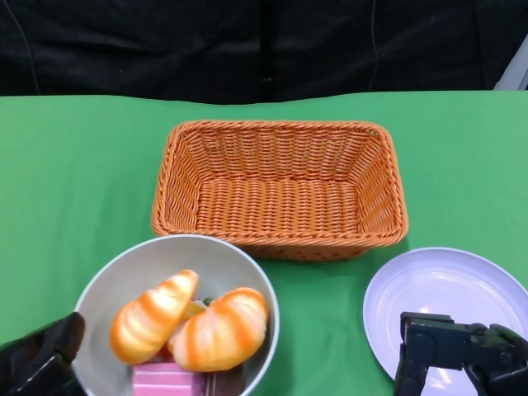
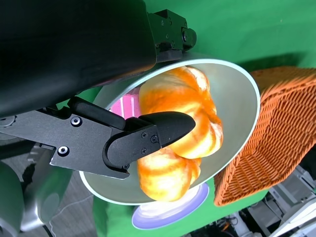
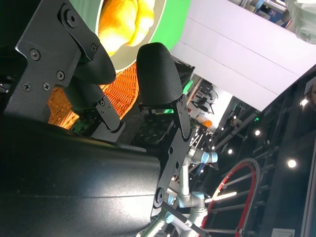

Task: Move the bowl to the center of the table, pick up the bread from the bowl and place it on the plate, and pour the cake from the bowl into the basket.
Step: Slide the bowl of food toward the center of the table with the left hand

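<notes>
Green counter [image 1: 74, 181]; orange wicker basket [image 1: 280, 188] at centre, toward the far side, nothing in it; grey bowl [image 1: 148, 264] at near left, its far rim just beside the basket's near-left corner; two striped orange bread rolls [image 1: 191, 320] lie side by side in the bowl, touching; pink cake [image 1: 165, 379] lies under them at the bowl's near edge, partly cut off by the frame; white plate [image 1: 450, 301] at near right, bare, apart from the basket.

Left hand [image 1: 37, 356] at the bowl's near-left rim; in the left wrist view one finger [image 2: 148, 133] reaches over the rim above the bread while the shell sits outside the bowl wall; whether it actually clamps the rim, cannot tell.

Right hand [image 1: 462, 351] over the plate's near edge; fingers apart, holding nothing.
</notes>
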Tool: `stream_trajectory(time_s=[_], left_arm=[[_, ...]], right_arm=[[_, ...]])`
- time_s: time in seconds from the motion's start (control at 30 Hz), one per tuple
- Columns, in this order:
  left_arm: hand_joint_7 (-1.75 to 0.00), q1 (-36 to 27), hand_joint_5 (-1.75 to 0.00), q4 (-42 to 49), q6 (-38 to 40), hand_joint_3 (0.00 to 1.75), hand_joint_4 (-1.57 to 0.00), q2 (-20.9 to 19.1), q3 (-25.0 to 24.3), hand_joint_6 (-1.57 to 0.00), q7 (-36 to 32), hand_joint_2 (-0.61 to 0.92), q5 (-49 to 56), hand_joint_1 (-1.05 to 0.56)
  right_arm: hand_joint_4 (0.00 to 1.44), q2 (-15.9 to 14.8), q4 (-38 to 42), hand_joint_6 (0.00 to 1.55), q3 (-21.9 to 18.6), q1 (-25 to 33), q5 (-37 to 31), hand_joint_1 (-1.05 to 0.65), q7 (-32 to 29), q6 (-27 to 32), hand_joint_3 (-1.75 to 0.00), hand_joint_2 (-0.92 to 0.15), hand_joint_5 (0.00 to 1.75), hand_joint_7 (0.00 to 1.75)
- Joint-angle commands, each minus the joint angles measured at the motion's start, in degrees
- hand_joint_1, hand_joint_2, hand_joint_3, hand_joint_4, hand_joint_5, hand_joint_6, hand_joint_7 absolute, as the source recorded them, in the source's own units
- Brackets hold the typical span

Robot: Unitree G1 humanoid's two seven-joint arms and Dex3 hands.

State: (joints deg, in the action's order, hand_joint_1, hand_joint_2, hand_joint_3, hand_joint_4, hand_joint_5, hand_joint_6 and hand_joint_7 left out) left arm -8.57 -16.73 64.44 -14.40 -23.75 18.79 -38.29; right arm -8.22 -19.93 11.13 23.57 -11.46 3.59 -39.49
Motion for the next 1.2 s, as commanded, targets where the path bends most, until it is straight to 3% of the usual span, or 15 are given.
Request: stream_trajectory(time_s=[0.03,0.1,0.13,0.17,0.3,0.33,0.4,0.47,0.6,0.67,0.73,0.9,1.0,1.13,1.2], left_arm=[[0.00,1.11,0.00,-1.42,1.12,0.76,0.00,0.96,0.70,0.00,-1.96,0.92,-1.03,-0.61],[0.00,1.64,0.00,-1.96,1.66,0.76,0.00,1.60,1.34,0.00,-2.74,0.92,-1.30,-0.62],[0.00,1.90,0.00,-2.18,1.89,0.76,0.00,1.91,1.67,0.00,-3.00,0.92,-1.43,-0.62],[0.00,2.09,0.00,-2.35,2.07,0.76,0.00,2.12,1.89,0.00,-3.21,0.92,-1.52,-0.62],[0.00,3.26,0.00,-1.70,2.03,0.75,0.00,2.81,3.61,0.00,-2.53,0.92,-1.88,-0.62],[0.00,3.58,0.00,-1.50,2.05,0.73,0.00,2.95,4.07,0.00,-2.50,0.92,-1.86,-0.62],[0.00,4.27,0.00,-1.12,2.42,0.72,0.00,3.41,4.59,0.00,-2.83,0.92,-1.96,-0.62],[0.00,4.73,0.00,-0.88,2.87,0.70,0.00,3.77,4.68,0.00,-3.34,0.92,-2.20,-0.63],[0.00,5.59,0.00,-1.49,4.30,0.69,0.00,4.45,5.14,0.00,-4.72,0.92,-2.49,-0.63],[0.00,6.43,0.00,-2.43,5.79,0.68,0.00,5.18,5.95,0.00,-6.19,0.92,-2.58,-0.62],[0.00,6.53,0.00,-2.76,6.05,0.68,0.00,5.38,6.56,0.00,-6.46,0.92,-2.63,-0.61],[0.00,6.53,0.00,-2.90,6.18,0.69,0.00,5.45,6.72,0.00,-6.71,0.92,-2.78,-0.61],[0.00,6.65,0.00,-3.36,6.53,0.68,0.00,6.39,7.48,0.00,-6.96,0.92,-3.16,-0.60],[0.00,6.48,0.00,-4.04,6.17,0.67,0.00,6.72,8.53,0.00,-6.84,0.92,-2.93,-0.61],[0.00,6.39,0.00,-3.96,5.65,0.67,0.00,6.27,8.87,0.00,-6.52,0.92,-2.60,-0.61]], right_arm=[[0.94,-0.20,-2.45,0.87,1.33,0.34,-2.05,0.16,0.46,-1.88,-1.75,-0.13,1.74,1.49],[0.92,-0.19,-3.06,0.85,1.47,0.16,-2.42,0.16,0.61,-1.56,-1.75,-0.13,1.74,1.48],[0.78,-0.17,-3.42,0.69,1.54,0.06,-2.69,0.08,0.69,-1.29,-1.57,-0.21,1.61,1.35],[0.74,-0.17,-3.67,0.64,1.59,-0.01,-2.87,0.05,0.73,-1.10,-1.48,-0.26,1.55,1.30],[0.56,-1.65,-6.74,0.43,0.86,-1.22,-5.69,0.00,2.43,3.05,-1.38,-0.30,1.40,1.19],[0.38,-2.17,-7.82,0.28,0.78,-1.31,-5.81,-0.05,3.20,4.79,-1.24,-0.35,1.34,1.14],[0.28,-3.07,-9.83,0.20,0.55,-1.61,-6.41,-0.08,4.57,8.14,-1.14,-0.39,1.31,1.13],[0.13,-3.66,-11.18,0.07,0.45,-1.88,-6.99,-0.20,5.28,10.44,-0.82,-0.52,1.29,1.04],[0.09,-4.92,-12.30,0.04,0.79,-3.56,-8.22,-0.23,6.71,13.49,-0.70,-0.57,1.29,1.01],[0.02,-6.06,-12.87,0.01,1.15,-5.87,-9.79,-0.37,8.63,16.19,-0.33,-0.73,1.15,0.91],[0.00,-6.04,-13.42,0.00,2.21,-7.55,-11.34,-0.41,9.77,19.05,-0.21,-0.76,1.11,0.90],[0.00,-6.18,-14.26,0.00,3.21,-8.29,-12.39,-0.44,9.83,21.57,-0.15,-0.77,1.09,0.90],[0.00,-6.69,-12.44,0.00,6.85,-12.39,-17.59,-0.45,13.45,26.27,-0.10,-0.76,1.04,0.87],[0.00,-7.32,-10.93,0.01,8.47,-14.49,-20.91,-0.47,14.51,28.39,-0.06,-0.76,1.03,0.86],[0.00,-7.40,-9.19,0.06,9.75,-15.63,-23.74,-0.51,14.70,29.60,-0.02,-0.80,0.99,0.75]])
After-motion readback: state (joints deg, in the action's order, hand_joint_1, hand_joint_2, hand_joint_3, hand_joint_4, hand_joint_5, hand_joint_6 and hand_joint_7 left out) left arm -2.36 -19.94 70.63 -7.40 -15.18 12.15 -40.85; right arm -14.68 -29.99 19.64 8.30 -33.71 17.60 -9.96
